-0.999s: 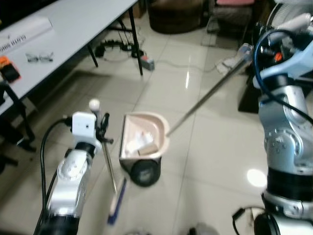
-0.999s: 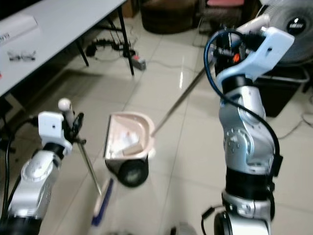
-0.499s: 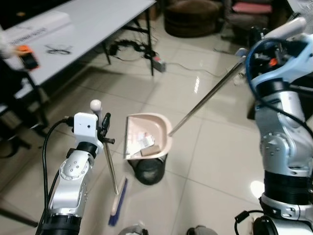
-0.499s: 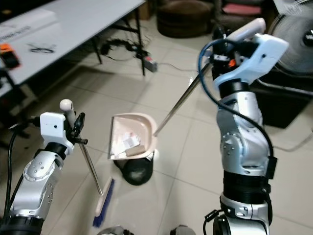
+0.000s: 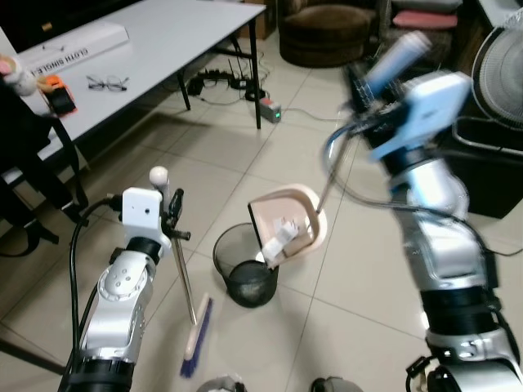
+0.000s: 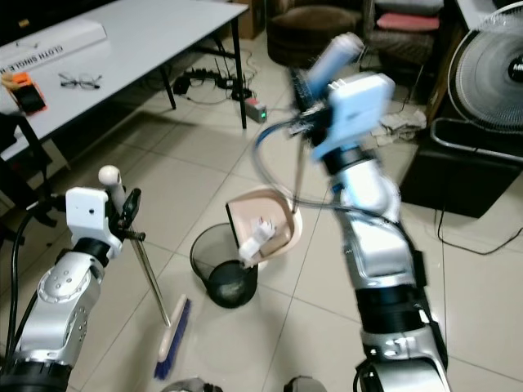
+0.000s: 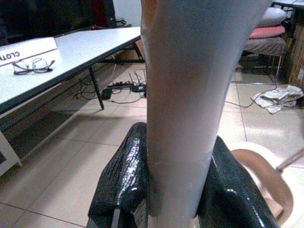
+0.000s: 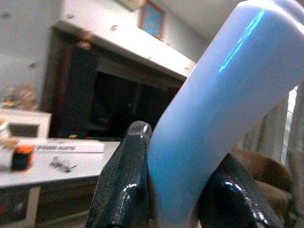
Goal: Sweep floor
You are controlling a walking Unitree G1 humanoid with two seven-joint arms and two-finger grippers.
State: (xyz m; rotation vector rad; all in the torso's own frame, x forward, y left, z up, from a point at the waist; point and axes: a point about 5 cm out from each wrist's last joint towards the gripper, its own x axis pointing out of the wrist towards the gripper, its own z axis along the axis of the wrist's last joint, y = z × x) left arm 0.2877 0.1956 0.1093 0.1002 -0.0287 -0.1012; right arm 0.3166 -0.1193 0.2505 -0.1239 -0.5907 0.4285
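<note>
Tiles cover the whole floor you are looking down at: pale, glossy squares with thin grout lines. To your left stands a white table on black legs, with a pair of glasses, a small orange object and a long white box on its top. Under its far end lies a power strip with tangled cables. At the back sits a dark round seat, and to your right a white fan stands above a dark box.

Your left gripper is clamped on the white handle of the broom; in the left wrist view the black fingers press against the handle on both sides. The broom's blue-bristled head rests on the tiles near your feet.

Your right gripper grips the pale blue handle of the dustpan, fingers tight on either side. The pink pan hangs tilted above the black mesh bin, which stands on the tiles between your arms, and white scraps sit at the pan's lower lip, over the bin's rim.
</note>
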